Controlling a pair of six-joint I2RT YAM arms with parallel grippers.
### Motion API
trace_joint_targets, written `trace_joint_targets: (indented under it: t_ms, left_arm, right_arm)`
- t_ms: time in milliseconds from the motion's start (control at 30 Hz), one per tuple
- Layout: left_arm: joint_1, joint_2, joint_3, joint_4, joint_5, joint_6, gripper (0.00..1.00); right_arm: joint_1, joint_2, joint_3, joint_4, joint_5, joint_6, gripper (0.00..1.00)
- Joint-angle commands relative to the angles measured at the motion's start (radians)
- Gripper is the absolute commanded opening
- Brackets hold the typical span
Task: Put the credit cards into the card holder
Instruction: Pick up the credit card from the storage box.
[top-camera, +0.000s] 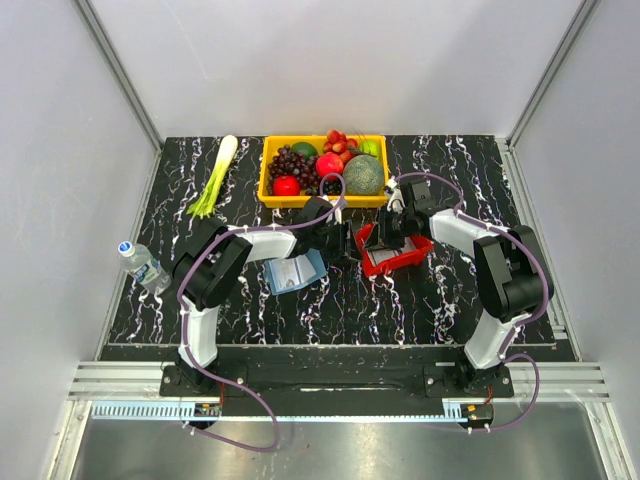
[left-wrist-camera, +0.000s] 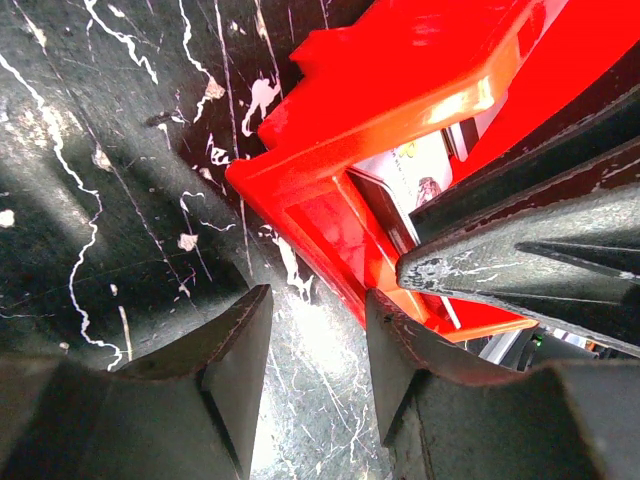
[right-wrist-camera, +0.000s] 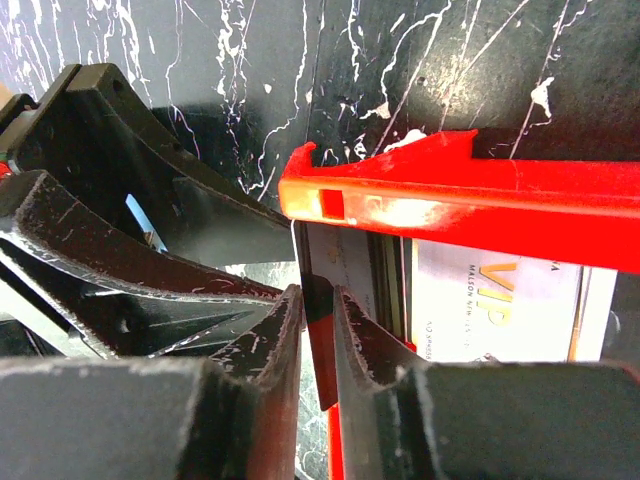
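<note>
The red tray (top-camera: 400, 266) sits mid-table with credit cards standing in it. My right gripper (right-wrist-camera: 318, 300) reaches into the tray's left end, its jaws pinched on the edge of a thin dark credit card (right-wrist-camera: 340, 262) that leans on the tray wall (right-wrist-camera: 480, 200). A white VIP card (right-wrist-camera: 500, 300) lies beside it. The open blue card holder (top-camera: 297, 272) rests left of the tray. My left gripper (left-wrist-camera: 318, 330) is open at the tray's outer corner (left-wrist-camera: 400, 90), with only bare table between its jaws. The right gripper's fingers (left-wrist-camera: 520, 250) show at that view's right.
A yellow basket (top-camera: 263, 180) of fruit stands at the back, just behind the tray. A leek (top-camera: 215, 178) lies at the back left and a water bottle (top-camera: 143, 265) at the left edge. Both arms crowd close around the tray.
</note>
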Motion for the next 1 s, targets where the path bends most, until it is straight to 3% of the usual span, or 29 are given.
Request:
trace_joint_targets:
  t_ms: [0, 167, 300, 467, 600, 633, 700, 733, 833, 967]
  left_arm:
    - [-0.008, -0.034, -0.003, 0.032, -0.013, 0.003, 0.46]
    - [-0.008, -0.034, 0.0, 0.032, -0.012, 0.003, 0.46]
    - [-0.008, -0.035, 0.0, 0.032, -0.012, 0.003, 0.46]
    - [-0.008, -0.032, 0.003, 0.029, -0.012, 0.004, 0.46]
    - [-0.007, -0.034, 0.003, 0.029, -0.01, 0.006, 0.46]
    - [-0.008, -0.035, 0.003, 0.027, -0.01, 0.006, 0.46]
    - [-0.007, -0.038, 0.0, 0.029, -0.015, 0.006, 0.46]
    - [-0.008, -0.04, -0.003, 0.027, -0.018, 0.006, 0.46]
    - [-0.007, -0.046, -0.003, 0.026, -0.03, 0.006, 0.46]
    - [-0.005, -0.046, -0.002, 0.024, -0.032, 0.006, 0.46]
  right_arm:
    - [0.018, -0.018, -0.002, 0.031, -0.093, 0.021, 0.22]
    - [0.018, -0.012, -0.006, 0.043, -0.133, 0.034, 0.29]
    - [0.018, -0.017, -0.016, 0.052, -0.148, 0.041, 0.28]
    - [0.018, -0.01, -0.022, 0.052, -0.149, 0.043, 0.14]
    - [0.018, -0.009, -0.025, 0.049, -0.133, 0.041, 0.09]
    - [0.018, -0.012, -0.025, 0.04, -0.122, 0.034, 0.12]
    - [0.018, -0.036, -0.032, 0.038, -0.073, 0.031, 0.3]
    - [0.016, -0.047, -0.033, 0.038, -0.042, 0.032, 0.34]
    - [0.016, -0.055, -0.002, 0.002, 0.014, 0.014, 0.42]
    - [0.016, -0.036, 0.044, -0.07, 0.108, -0.038, 0.44]
